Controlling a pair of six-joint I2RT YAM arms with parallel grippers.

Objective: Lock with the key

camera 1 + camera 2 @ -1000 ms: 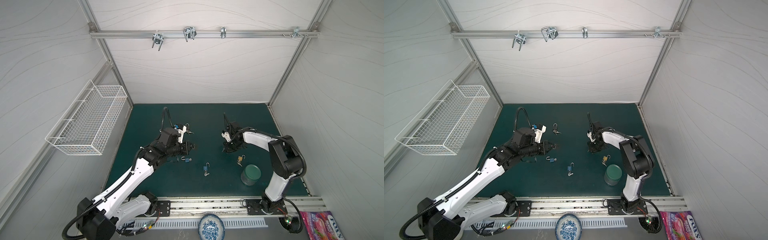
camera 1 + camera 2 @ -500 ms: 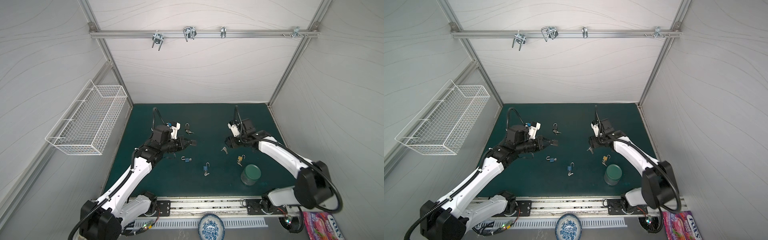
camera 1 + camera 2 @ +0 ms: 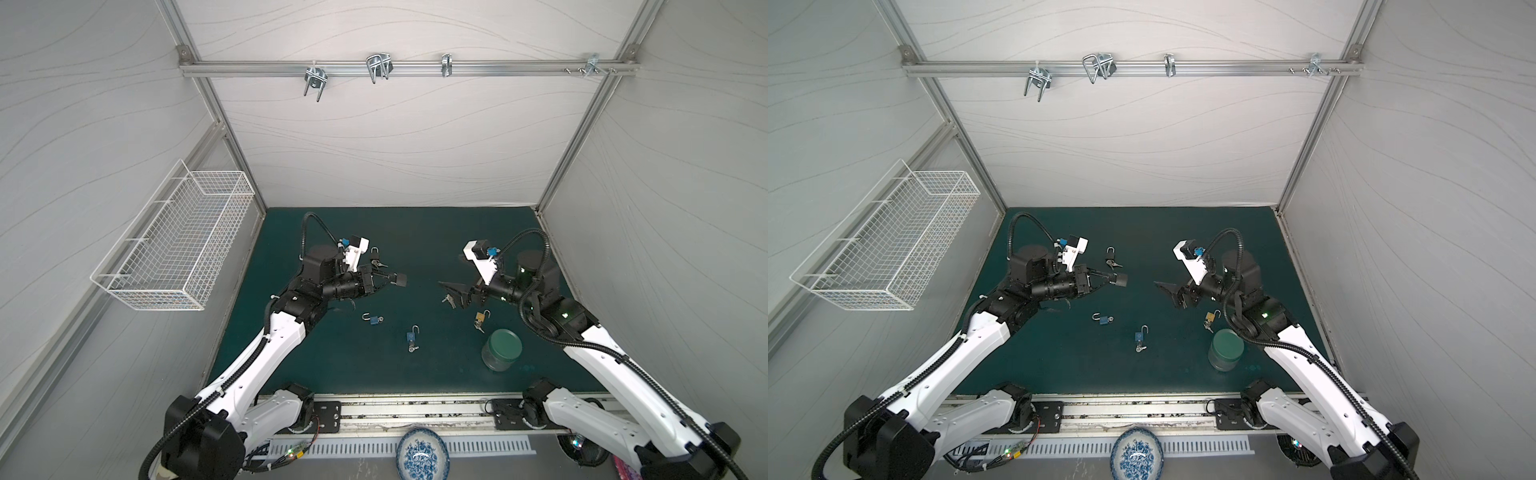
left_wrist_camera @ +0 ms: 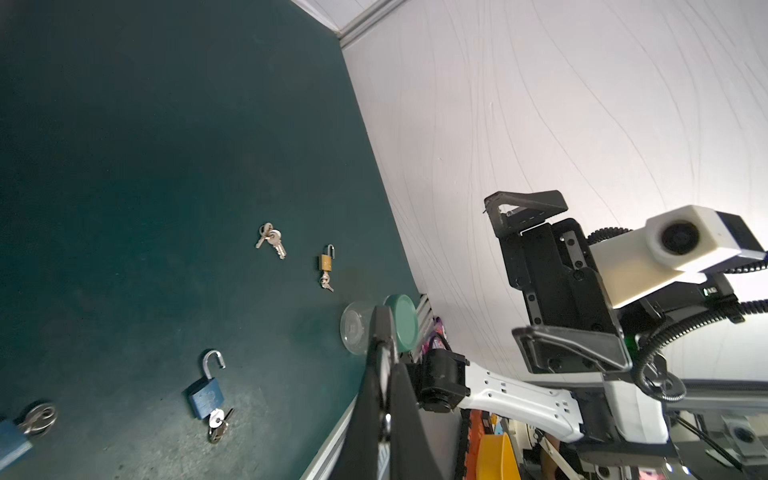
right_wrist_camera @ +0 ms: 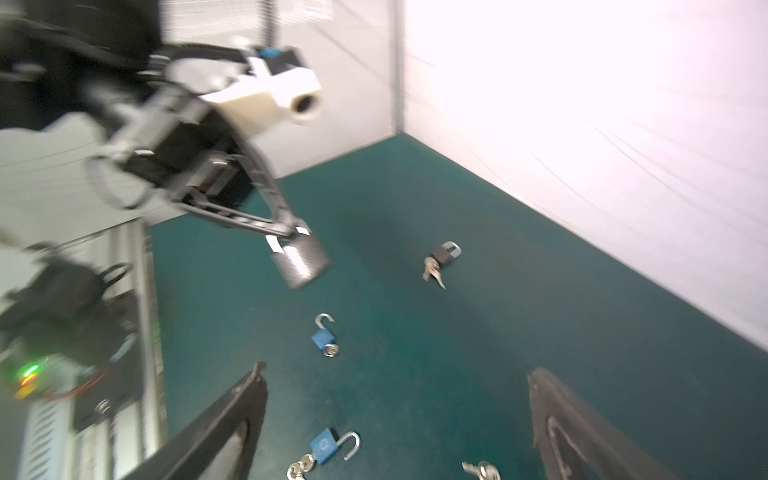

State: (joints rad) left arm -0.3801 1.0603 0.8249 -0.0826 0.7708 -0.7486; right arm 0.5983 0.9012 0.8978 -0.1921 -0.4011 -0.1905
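Note:
My left gripper (image 3: 394, 277) (image 3: 1113, 279) hangs above the green mat, shut on the shackle end of a dark grey padlock (image 3: 401, 281) (image 3: 1121, 280) (image 5: 301, 262). In the left wrist view the shut fingers (image 4: 380, 357) hide that padlock. A loose bunch of keys (image 3: 448, 299) (image 4: 270, 240) (image 5: 482, 470) lies on the mat. Just over the keys my right gripper (image 3: 456, 294) (image 3: 1173, 294) (image 5: 397, 370) stands wide open with nothing between its fingers. The two grippers face each other across the middle.
On the mat lie two open blue padlocks (image 3: 374, 319) (image 3: 412, 335) with keys in them. A brass padlock (image 3: 480, 318) and a black padlock (image 3: 375, 252) also lie there. A green-lidded jar (image 3: 501, 348) stands front right. A wire basket (image 3: 174, 249) hangs on the left wall.
My right gripper's jaws have opened wide and its arm has swung out to the right. My left gripper has carried the padlock a little toward the middle.

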